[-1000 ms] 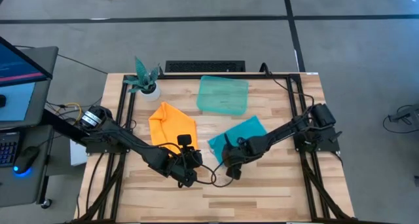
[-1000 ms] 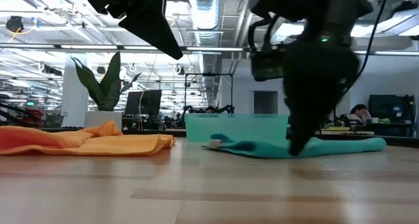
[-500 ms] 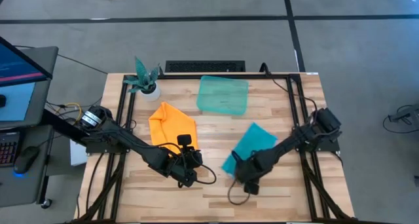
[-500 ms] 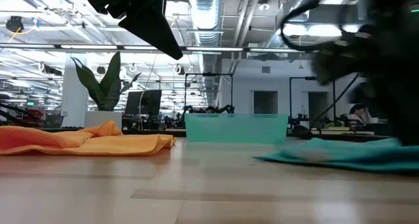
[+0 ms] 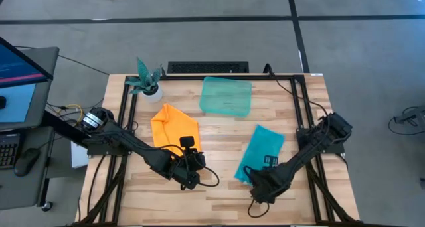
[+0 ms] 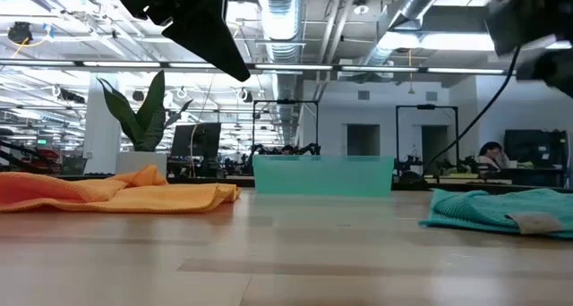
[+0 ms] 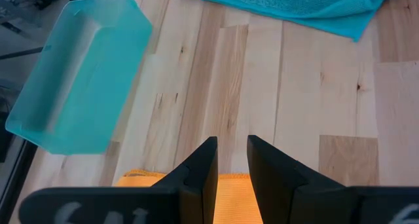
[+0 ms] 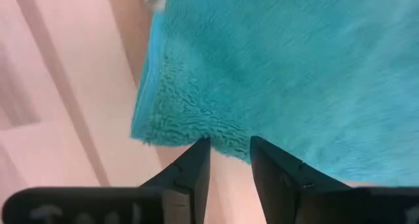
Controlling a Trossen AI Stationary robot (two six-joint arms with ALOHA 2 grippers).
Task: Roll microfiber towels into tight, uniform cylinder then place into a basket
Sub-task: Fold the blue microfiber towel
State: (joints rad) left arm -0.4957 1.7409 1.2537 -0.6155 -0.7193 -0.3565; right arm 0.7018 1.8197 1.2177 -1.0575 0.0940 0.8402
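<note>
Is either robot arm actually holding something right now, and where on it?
The right fingers hold nothing, apart above the turquoise towel's near edge; the left fingers hold nothing.

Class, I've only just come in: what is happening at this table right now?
Two robot arms are working with towels. The right gripper sits at the near edge of the turquoise towel, which lies flat, not rolled. The left gripper is above the orange towel, jaws slightly apart with a strip of orange between them. The green basket holds no towel.

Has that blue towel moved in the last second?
Yes. The turquoise towel has slid toward the table's right front, farther from the green basket, pulled by the right gripper.
</note>
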